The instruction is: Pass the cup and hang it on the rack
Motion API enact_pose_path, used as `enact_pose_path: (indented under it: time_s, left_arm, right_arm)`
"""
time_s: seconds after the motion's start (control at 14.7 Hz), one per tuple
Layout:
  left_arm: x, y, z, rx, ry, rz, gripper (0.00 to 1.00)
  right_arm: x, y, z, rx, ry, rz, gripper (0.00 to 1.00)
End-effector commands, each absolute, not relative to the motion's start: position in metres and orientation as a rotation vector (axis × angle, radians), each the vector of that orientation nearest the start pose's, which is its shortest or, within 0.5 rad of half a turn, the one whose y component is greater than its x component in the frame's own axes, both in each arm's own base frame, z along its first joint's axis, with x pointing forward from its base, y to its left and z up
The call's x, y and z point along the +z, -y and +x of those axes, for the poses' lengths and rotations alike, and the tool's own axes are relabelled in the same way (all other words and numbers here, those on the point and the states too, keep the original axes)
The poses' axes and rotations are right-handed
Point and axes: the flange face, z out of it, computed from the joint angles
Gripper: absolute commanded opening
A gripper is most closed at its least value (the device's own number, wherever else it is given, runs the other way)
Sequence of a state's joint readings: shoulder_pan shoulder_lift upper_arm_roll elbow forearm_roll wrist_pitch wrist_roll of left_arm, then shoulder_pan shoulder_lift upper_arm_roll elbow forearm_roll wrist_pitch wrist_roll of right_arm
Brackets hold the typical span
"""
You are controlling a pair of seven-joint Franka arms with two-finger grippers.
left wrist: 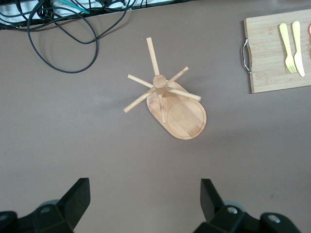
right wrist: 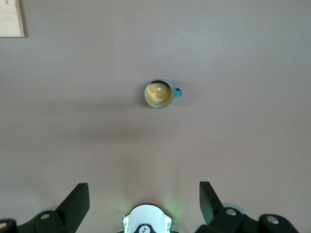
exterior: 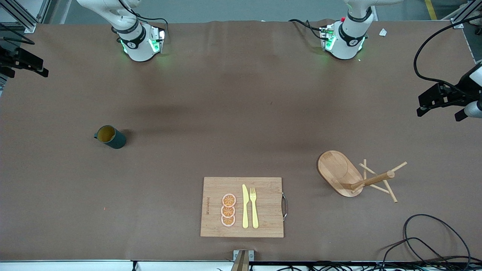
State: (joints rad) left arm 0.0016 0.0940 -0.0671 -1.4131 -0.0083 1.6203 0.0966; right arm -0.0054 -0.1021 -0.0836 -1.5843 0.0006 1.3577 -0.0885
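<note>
Looking down on the brown surface, we see the cup standing upright toward the right arm's end, well apart from the cutting board and farther from the front camera than it. Its yellow inside faces up in the right wrist view. The rack stands toward the left arm's end, just beside the cutting board's metal handle, its pegs spread around the central post. On the cutting board lie three orange slices, a yellow knife and a yellow fork. We see the left hand wide and holding nothing, high over the rack. The right hand is likewise wide and holding nothing, high over the cup.
</note>
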Motion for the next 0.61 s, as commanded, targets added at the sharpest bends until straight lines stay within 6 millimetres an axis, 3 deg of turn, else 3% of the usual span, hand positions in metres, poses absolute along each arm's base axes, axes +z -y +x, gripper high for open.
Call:
enact_pose_path:
  time_s: [0.0, 0.55]
  left_arm:
    - [0.6506, 0.031, 0.5895, -0.189, -0.235, -3.133, 1.0]
    - [0.6475, 0.0287, 0.5901, -0.179, -0.209, -3.141, 1.0]
  right_arm:
    - [0.6569, 0.0481, 0.4885, 0.174, -0.011, -3.11, 1.0]
    - [0.6569, 0.0473, 0.4885, 0.174, -0.009, -3.11, 1.0]
